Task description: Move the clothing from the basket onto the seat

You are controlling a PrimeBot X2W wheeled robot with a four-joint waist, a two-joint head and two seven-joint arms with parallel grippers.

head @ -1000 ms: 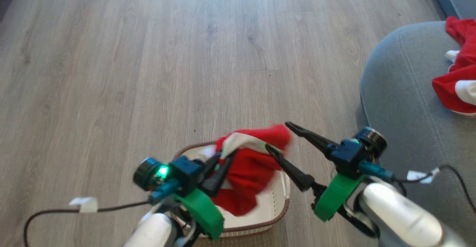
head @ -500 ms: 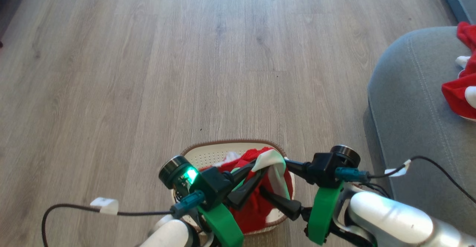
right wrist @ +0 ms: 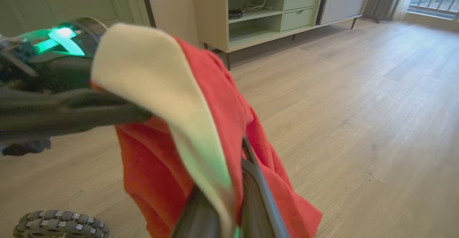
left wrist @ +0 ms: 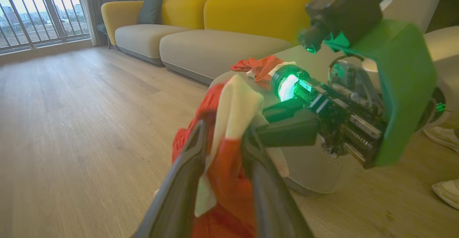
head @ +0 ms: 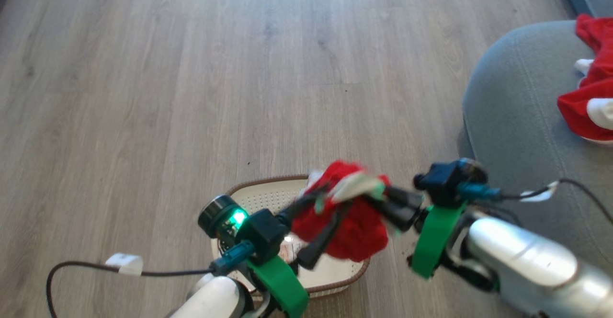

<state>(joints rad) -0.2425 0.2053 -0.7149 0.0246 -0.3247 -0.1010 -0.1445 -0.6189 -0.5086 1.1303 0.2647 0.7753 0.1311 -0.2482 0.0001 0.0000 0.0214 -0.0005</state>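
Note:
A red garment with white trim, part of the clothing, hangs bunched above the cream basket on the wooden floor. My right gripper is shut on its upper right side; in the right wrist view the fabric drapes over that gripper. My left gripper reaches in from the left, its fingers spread apart with cloth lying loosely between them. More red clothing lies on the grey seat at the right.
The wooden floor stretches ahead and to the left. A yellow sofa stands beyond the seat. A low cabinet lines the wall. Pale shoes rest on the floor near the seat. Cables trail from both wrists.
My right gripper has gone from wide open to shut on the garment. My left fingers have spread apart. The garment has risen higher above the basket. The camera has shifted slightly.

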